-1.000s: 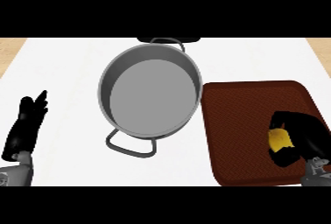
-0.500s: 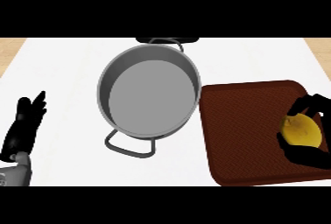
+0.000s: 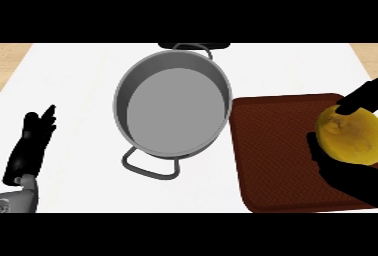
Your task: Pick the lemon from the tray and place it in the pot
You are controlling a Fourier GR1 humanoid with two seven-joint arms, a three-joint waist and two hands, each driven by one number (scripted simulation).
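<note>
Since a moment ago my right hand point(image 3: 353, 172), curled round the lemon point(image 3: 348, 134), has risen over the tray point(image 3: 273, 150). Its long axis runs roughly up-down in view. My left hand point(image 3: 31, 145) rests open beside the pot point(image 3: 173, 112).

Bright, even light; faint shadows

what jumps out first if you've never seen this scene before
The big grey pot fills the counter's middle, holding nothing. At the right edge, the right hand curls round a yellow lemon above the brown tray. The left hand rests open at the far left.
</note>
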